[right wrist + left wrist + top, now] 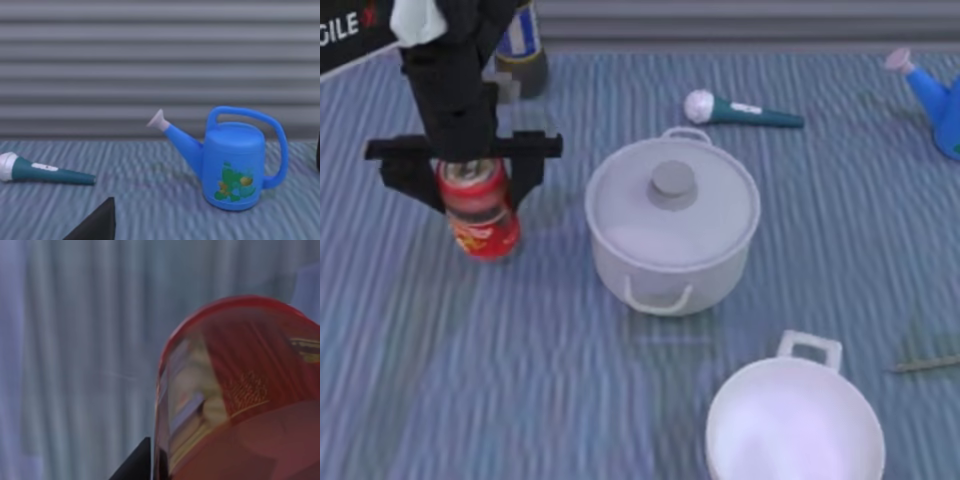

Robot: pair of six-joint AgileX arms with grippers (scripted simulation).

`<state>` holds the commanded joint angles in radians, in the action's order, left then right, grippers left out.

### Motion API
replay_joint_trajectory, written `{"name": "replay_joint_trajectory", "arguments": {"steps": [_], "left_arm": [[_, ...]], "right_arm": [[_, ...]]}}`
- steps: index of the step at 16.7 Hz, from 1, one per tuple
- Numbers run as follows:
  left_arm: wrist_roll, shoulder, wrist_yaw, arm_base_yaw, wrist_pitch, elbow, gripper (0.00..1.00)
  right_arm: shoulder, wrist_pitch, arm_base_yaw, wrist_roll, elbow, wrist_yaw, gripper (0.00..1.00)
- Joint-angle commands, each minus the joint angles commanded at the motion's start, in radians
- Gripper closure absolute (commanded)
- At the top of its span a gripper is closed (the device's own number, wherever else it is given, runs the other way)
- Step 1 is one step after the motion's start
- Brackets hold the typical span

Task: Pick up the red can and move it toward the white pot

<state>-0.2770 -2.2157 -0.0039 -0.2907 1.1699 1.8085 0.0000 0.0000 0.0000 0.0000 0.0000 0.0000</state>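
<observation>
The red can [483,215] is to the left of the white pot [670,225], with a gap of table between them. My left gripper [470,185] reaches down from above and is shut on the can's upper part, a black finger on each side. In the left wrist view the red can [240,400] fills the lower right of the picture, with one dark finger [137,466] against its side. The frames do not show whether the can is off the table. The lidded pot has a grey knob [672,183]. My right arm is out of the top view; its wrist view faces the back wall.
A dark bottle with a blue label [525,50] stands behind the left arm. A teal microphone [740,110] lies behind the pot. At the far right is a blue watering can [935,95], and a plain white one-handled vessel [795,430] sits front right. A thin stick [925,363] lies near the right edge.
</observation>
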Motion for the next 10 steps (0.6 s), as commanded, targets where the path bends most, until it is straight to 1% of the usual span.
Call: {"name": "replay_joint_trajectory", "arguments": {"steps": [4, 8, 10], "left_arm": [[-0.003, -0.028, 0.000, 0.001, -0.103, -0.074, 1.00], [-0.003, -0.029, 0.000, 0.001, -0.106, -0.077, 1.00], [-0.003, -0.029, 0.000, 0.001, -0.106, -0.077, 0.85]], "right_arm": [[0.000, 0.000, 0.000, 0.000, 0.000, 0.000, 0.00], [0.000, 0.000, 0.000, 0.000, 0.000, 0.000, 0.00], [0.000, 0.000, 0.000, 0.000, 0.000, 0.000, 0.00]]}}
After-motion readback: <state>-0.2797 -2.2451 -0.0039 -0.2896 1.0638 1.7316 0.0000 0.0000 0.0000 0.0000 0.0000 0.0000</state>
